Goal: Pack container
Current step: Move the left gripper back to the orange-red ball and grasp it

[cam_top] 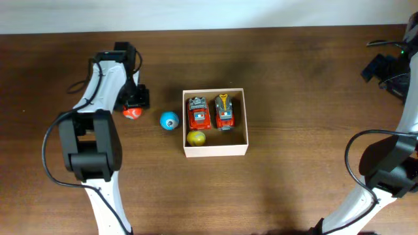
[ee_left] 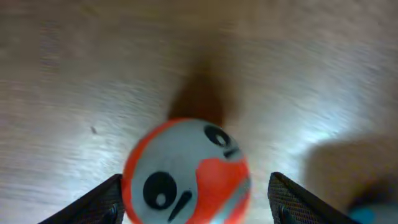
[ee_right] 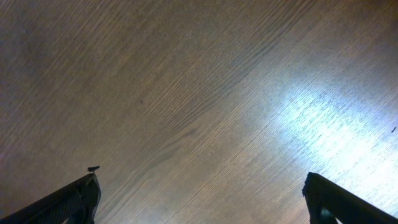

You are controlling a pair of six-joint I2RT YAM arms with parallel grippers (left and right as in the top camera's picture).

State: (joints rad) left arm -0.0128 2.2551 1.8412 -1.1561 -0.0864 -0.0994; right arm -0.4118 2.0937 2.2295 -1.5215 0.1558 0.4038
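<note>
The container (cam_top: pixel 215 150), a shallow cream square box, sits mid-table and holds two red toy cars (cam_top: pixel 198 112) (cam_top: pixel 225 111) and a yellow ball (cam_top: pixel 196 138). A red-and-white ball with black marks (cam_top: pixel 132 113) lies on the table left of the box. My left gripper (cam_top: pixel 136 102) is open and straddles that ball (ee_left: pixel 186 174). In the left wrist view the left finger is at the ball's side and the right finger stands apart from it (ee_left: pixel 196 186). A blue ball (cam_top: pixel 169 121) lies between the red ball and the box. My right gripper (ee_right: pixel 200 180) is open and empty over bare wood.
The right arm (cam_top: pixel 392 65) rests at the far right back edge of the brown wooden table, with cables near it. The blue ball's edge shows at the bottom right of the left wrist view (ee_left: pixel 373 214).
</note>
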